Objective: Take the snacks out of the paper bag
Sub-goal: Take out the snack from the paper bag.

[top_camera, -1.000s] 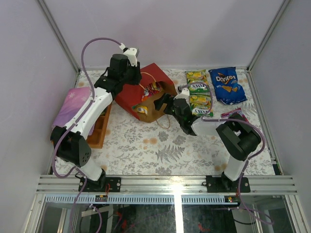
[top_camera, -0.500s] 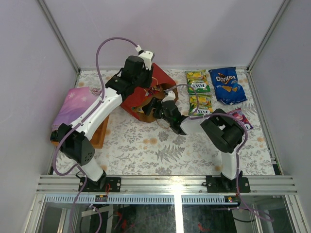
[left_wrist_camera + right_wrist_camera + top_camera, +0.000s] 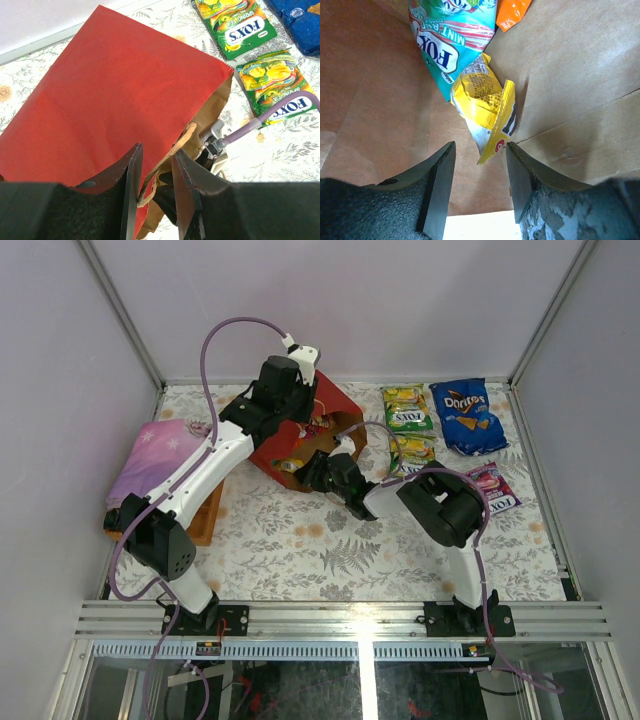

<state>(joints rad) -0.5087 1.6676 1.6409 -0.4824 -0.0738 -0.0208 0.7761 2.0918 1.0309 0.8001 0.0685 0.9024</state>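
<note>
The red paper bag (image 3: 283, 443) lies on its side with its mouth facing right. My left gripper (image 3: 155, 152) is shut on its twine handle, holding the mouth up. My right gripper (image 3: 312, 468) reaches into that mouth, jaws open. Against the brown inside of the paper bag (image 3: 380, 90), a small yellow packet (image 3: 482, 97) has its corner between my right gripper's (image 3: 480, 147) fingers, touching neither. A teal mint packet (image 3: 450, 40) and an orange packet (image 3: 512, 12) lie deeper in. On the table are two green-yellow packets (image 3: 405, 408), a blue Doritos bag (image 3: 468, 415) and a pink packet (image 3: 492, 485).
A folded pink-purple cloth (image 3: 150, 455) rests on a wooden tray (image 3: 205, 510) at the left. My right arm's purple cable (image 3: 280, 107) crosses a green-yellow packet (image 3: 272, 82) beside the bag's mouth. Enclosure walls stand on three sides.
My left gripper moved right with the bag's handle. My right gripper slid left into the bag and its jaws narrowed around the yellow packet's corner.
</note>
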